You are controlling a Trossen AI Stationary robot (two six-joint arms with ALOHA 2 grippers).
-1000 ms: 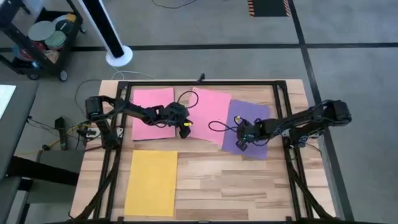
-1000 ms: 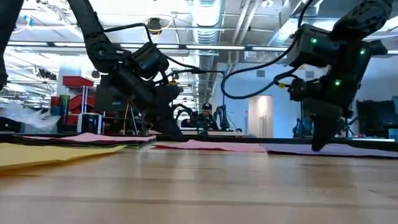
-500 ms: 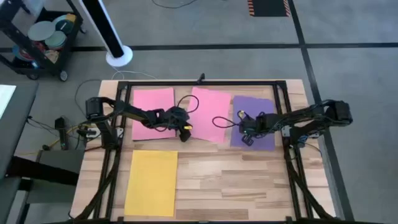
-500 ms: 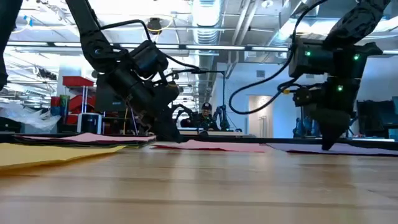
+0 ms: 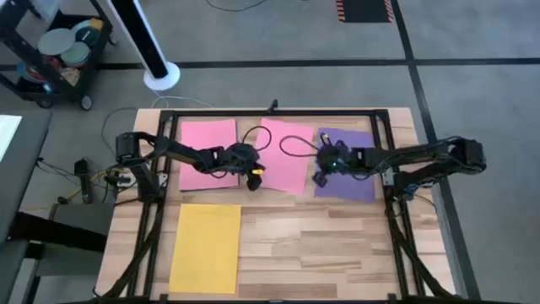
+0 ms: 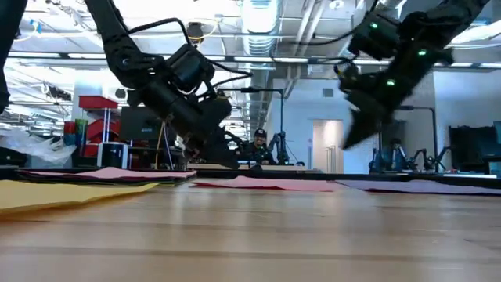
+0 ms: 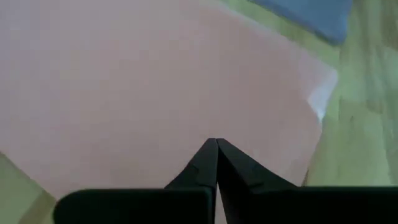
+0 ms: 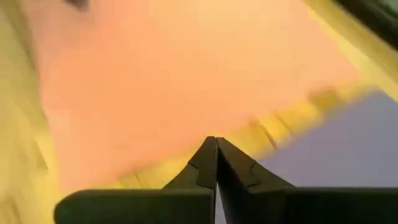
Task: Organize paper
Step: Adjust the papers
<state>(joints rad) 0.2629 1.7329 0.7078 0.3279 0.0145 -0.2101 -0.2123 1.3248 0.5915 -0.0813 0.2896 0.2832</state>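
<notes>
On wooden table point(image 5: 337, 245), four coloured sheets point(image 5: 207, 247)

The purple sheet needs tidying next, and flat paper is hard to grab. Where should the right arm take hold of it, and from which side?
A judgement: take the purple sheet at its left long edge, beside the strip of bare wood before the middle pink sheet. It lies flat, so only an edge offers purchase. The right gripper hangs there, jaws shut.

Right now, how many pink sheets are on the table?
2: left pink sheet at the far left, middle pink sheet beside it, left of the purple sheet. Others could be hidden beneath.
</notes>
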